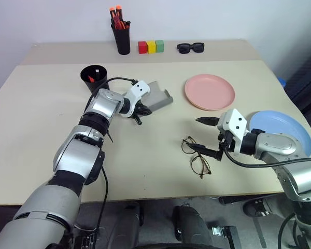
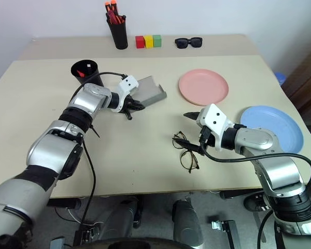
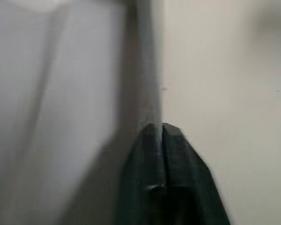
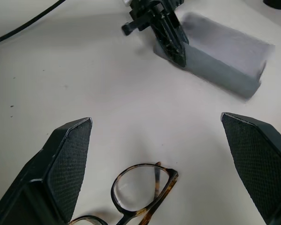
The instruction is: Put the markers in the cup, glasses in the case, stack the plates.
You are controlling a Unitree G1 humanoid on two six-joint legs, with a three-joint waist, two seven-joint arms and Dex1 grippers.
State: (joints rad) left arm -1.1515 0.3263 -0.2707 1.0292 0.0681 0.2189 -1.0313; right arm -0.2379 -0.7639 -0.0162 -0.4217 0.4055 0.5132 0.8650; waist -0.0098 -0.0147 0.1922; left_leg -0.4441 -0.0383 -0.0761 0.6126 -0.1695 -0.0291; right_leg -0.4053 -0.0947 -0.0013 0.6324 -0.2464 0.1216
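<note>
**Inspector:** Condition of the case?

**Assistant:** Grey, rectangular, long and flat, matte lining, lying open on the beige table just right of the cup. The left gripper has its black fingers pinched together on the case's near wall; the left wrist view shows the thin grey edge running between them.

**Inspector:** The glasses?

**Assistant:** Thin frame, round clear lenses, mottled brown at the rim close up. They lie on the table near the front edge. The right gripper stands fully spread beside them, holding nothing; its finger pads are cross-hatched black.

**Inspector:** Remaining items?

**Assistant:** The cup is tapered matte black, with a red tip and a white tip showing inside. The pink plate and blue plate are smooth, shallow, round, lying apart and unstacked at the right.
</note>
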